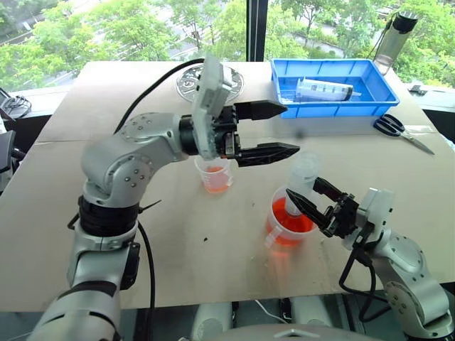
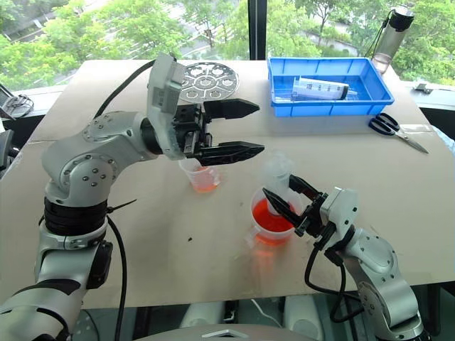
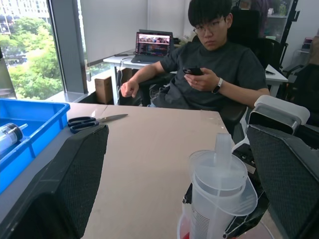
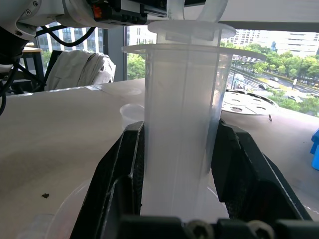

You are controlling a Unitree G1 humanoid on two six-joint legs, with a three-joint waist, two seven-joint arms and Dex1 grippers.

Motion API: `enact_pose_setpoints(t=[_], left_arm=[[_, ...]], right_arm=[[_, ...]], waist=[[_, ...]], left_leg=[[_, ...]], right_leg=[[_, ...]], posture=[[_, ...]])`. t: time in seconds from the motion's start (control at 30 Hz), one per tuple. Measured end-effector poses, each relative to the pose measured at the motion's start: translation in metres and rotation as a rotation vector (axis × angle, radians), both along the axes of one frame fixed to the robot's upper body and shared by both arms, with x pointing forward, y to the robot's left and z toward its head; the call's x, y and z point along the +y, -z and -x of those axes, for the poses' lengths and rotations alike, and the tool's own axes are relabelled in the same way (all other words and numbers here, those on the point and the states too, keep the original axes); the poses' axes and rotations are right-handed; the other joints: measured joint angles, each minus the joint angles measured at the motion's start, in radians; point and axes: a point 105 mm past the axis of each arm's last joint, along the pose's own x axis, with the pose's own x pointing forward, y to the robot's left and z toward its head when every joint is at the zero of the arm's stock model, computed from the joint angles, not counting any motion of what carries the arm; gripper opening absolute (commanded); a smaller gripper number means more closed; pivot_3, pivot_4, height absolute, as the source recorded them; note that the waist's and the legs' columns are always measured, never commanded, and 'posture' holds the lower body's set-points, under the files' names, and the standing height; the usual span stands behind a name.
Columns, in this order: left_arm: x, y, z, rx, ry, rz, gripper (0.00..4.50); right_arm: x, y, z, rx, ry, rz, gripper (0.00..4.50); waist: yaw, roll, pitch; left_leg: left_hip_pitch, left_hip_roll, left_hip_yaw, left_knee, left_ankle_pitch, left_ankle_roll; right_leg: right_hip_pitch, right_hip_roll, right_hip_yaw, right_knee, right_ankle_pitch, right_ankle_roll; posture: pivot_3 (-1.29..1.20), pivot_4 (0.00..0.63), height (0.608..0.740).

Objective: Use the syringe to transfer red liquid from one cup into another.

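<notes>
My right claw [image 2: 285, 196] grips the clear plastic syringe [image 2: 277, 174] upright over the handled clear beaker [image 2: 271, 222] of red liquid [image 2: 270, 217]. My left claw [image 2: 238, 129], jaws wide, is level beside the plunger top, the free hand to pull it up.

nothing readable here tbh, the fat syringe [image 1: 323, 89] in the blue tray [image 1: 380, 84] has print on its barrel and the small cup [image 1: 215, 174] has marks, but both too tiny to make out

2 cups [image 1: 215, 175], 2 syringes [image 1: 302, 174], 1 tray [image 1: 384, 87], 1 scissors [image 1: 395, 128], 1 bottle [image 1: 395, 37].
</notes>
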Motion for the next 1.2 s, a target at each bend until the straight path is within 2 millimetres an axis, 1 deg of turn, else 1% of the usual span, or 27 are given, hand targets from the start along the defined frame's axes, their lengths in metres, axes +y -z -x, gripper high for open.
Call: enact_pose_setpoints(t=[0.17,0.4,0.5,0.53,0.57,0.9,1.2], left_arm=[[0.0,-0.001,-0.004,-0.009,-0.012,-0.007,4.5],[-0.001,0.0,-0.002,-0.013,0.012,-0.016,4.5],[-0.003,0.003,-0.001,-0.01,0.024,-0.028,3.67],[-0.004,0.004,-0.001,-0.007,0.029,-0.032,3.22],[-0.004,0.005,0.0,-0.005,0.036,-0.034,3.18],[-0.008,0.01,0.001,0.018,0.076,-0.039,3.18],[-0.006,0.013,0.004,0.037,0.129,-0.052,3.18]], right_arm=[[0.003,0.001,0.0,0.005,-0.002,-0.003,1.48],[0.002,0.001,0.0,0.008,-0.003,-0.002,1.48],[0.003,0.001,0.0,0.009,-0.004,-0.001,1.48],[0.003,0.001,0.0,0.009,-0.004,-0.001,1.48],[0.003,0.001,0.0,0.009,-0.004,-0.001,1.48],[0.003,0.001,0.0,0.006,-0.014,0.007,1.48],[0.005,0.0,0.0,0.005,-0.028,0.012,1.48]], waist=[[0.0,0.0,0.0],[0.0,0.0,0.0],[0.0,0.0,0.0],[0.0,0.0,0.0],[0.0,0.0,0.0],[0.0,0.0,0.0],[0.0,0.0,0.0]], left_leg=[[0.006,0.0,0.002,-0.001,0.0,0.0],[0.006,0.0,0.002,-0.001,0.0,0.0],[0.006,0.0,0.002,-0.001,0.0,0.0],[0.006,0.0,0.002,-0.001,0.0,0.0],[0.006,0.0,0.002,-0.001,0.0,0.0],[0.006,0.0,0.002,-0.001,0.0,0.0],[0.006,0.0,0.002,-0.001,0.0,0.0]], right_leg=[[0.004,0.0,0.002,0.0,0.0,0.0],[0.004,0.0,0.003,0.0,0.0,0.0],[0.004,0.0,0.003,0.0,0.0,0.0],[0.004,0.0,0.003,0.0,0.0,0.0],[0.004,0.0,0.003,0.0,0.0,0.0],[0.004,0.0,0.003,0.0,0.0,0.0],[0.004,0.0,0.003,0.0,0.0,0.0]], posture=[[0.0,0.15,0.74],[0.0,0.15,0.74],[0.0,0.15,0.74],[0.0,0.15,0.74],[0.0,0.15,0.74],[0.0,0.15,0.74],[0.0,0.15,0.74]])
